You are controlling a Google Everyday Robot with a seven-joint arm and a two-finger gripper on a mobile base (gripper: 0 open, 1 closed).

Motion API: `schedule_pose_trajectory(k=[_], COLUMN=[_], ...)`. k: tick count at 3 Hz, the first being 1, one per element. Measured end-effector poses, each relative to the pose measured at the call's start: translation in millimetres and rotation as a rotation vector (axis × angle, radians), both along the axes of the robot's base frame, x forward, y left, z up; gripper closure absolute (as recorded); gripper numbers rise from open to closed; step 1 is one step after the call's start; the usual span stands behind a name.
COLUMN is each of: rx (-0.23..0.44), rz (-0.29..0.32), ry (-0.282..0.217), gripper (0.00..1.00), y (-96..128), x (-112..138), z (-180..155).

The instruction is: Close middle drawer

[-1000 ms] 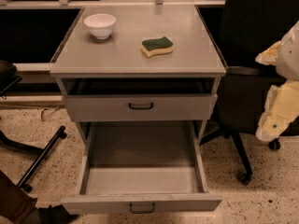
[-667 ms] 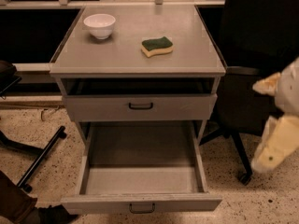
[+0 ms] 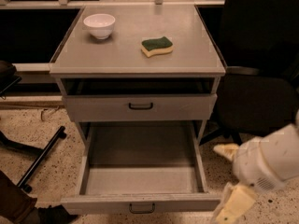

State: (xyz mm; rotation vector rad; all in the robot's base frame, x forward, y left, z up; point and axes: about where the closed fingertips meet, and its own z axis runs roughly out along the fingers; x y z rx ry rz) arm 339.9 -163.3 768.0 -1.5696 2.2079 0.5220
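The middle drawer (image 3: pixel 140 171) is pulled far out of the grey cabinet. Its long shallow tray is empty, and its flat front (image 3: pixel 93 203) with a small dark handle (image 3: pixel 141 208) is at the bottom of the view. The uppermost drawer (image 3: pixel 140 107) above it stands slightly out. The lowest drawer is hidden under the open one. My gripper (image 3: pixel 230 178) is at the lower right, just beside the right front corner of the open drawer. Its cream fingers (image 3: pixel 236 203) are spread apart and hold nothing.
A white bowl (image 3: pixel 99 25) and a green and yellow sponge (image 3: pixel 157 46) sit on the cabinet top (image 3: pixel 117 55). A black office chair (image 3: pixel 257 92) stands right of the cabinet. A chair base leg (image 3: pixel 39 157) lies on the speckled floor at left.
My gripper has dropped from beside the cabinet's upper right down to the right front corner of the open drawer. The drawer has not moved.
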Motion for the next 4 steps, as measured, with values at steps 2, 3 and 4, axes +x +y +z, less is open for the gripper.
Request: schedule_pose_trajectory(k=[2, 3, 4], rx=[0.092, 0.09, 0.099], rz=[0.012, 0.015, 0.01], ry=[0.159, 0.16, 0.156], gripper=[0.0, 0.0, 0.0], y=[42.7, 42.7, 49.5], x=[-53.1, -54.0, -51.4], z=[-122.6, -121.6, -144.8])
